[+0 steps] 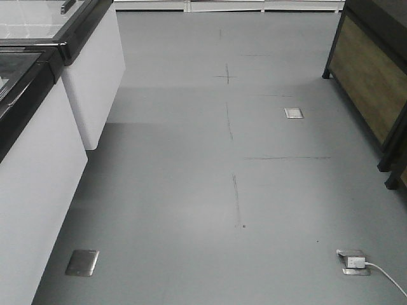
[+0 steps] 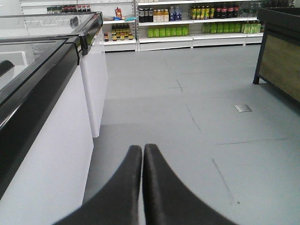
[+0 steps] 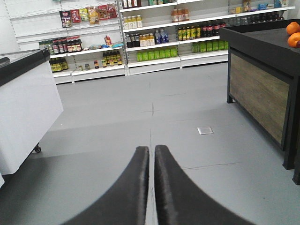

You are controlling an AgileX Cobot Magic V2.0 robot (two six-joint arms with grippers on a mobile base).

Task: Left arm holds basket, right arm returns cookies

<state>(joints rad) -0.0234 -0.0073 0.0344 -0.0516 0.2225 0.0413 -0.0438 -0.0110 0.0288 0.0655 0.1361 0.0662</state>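
My left gripper [image 2: 142,149] shows in the left wrist view with its black jaws closed together and nothing between them, above grey floor. My right gripper [image 3: 152,151] shows in the right wrist view with its jaws also closed, a thin slit between them, holding nothing. The basket and the cookies box are out of view in every frame. Neither gripper appears in the front view.
White chest freezers with black rims [image 1: 38,127] [image 2: 42,117] [image 3: 23,108] stand on the left. A dark wooden display stand [image 1: 375,76] [image 3: 262,79] with oranges [image 3: 294,33] is on the right. Stocked shelves [image 3: 154,37] [image 2: 187,23] line the far wall. Floor sockets [image 1: 353,262] [image 1: 82,262] lie ahead.
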